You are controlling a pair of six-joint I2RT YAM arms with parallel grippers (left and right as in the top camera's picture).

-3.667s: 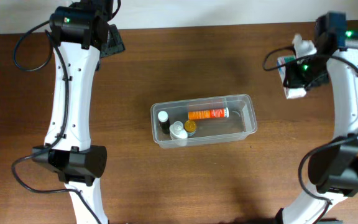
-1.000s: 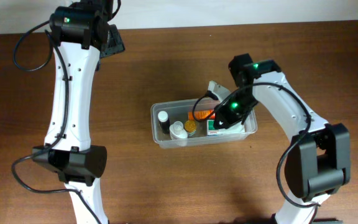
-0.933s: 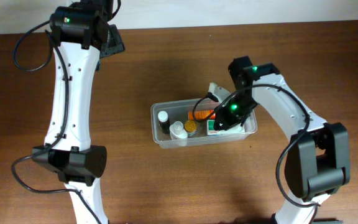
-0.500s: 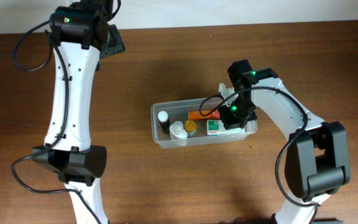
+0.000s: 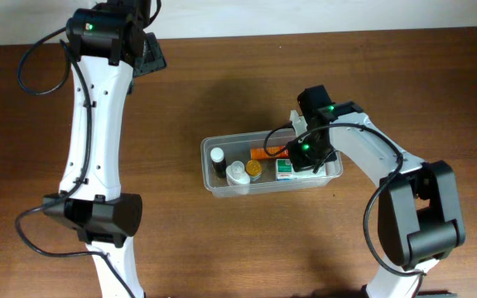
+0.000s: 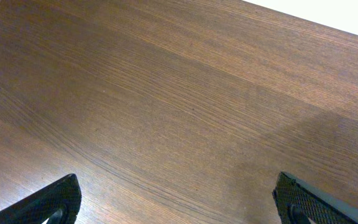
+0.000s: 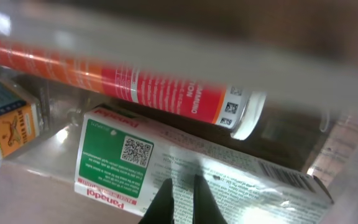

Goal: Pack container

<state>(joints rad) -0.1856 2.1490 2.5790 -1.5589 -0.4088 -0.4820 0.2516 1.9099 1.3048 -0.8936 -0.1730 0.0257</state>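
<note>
The container (image 5: 206, 165) is a clear shallow tub at the table's middle. Inside lie an orange tube (image 5: 268, 153) and a green-and-white Panadol box (image 5: 284, 170), with small bottles (image 5: 237, 174) at the left end. My right gripper (image 5: 309, 156) reaches into the tub's right half. In the right wrist view it (image 7: 182, 180) is shut, its tips pinched on the shiny top face of the box (image 7: 110, 155), which lies flat beside the tube (image 7: 135, 90). My left gripper (image 6: 176, 186) hangs open over bare wood at the far left (image 5: 146, 51).
In the right wrist view, a small bottle with an orange label (image 7: 5, 115) stands left of the box and the tub's wall (image 7: 166, 25) blurs across the top. The wooden table (image 5: 222, 248) ends at a white strip along its far edge.
My right arm carried the Panadol box from the far right into the tub and laid it flat beside the orange tube, then shifted slightly left. The left arm has not moved.
</note>
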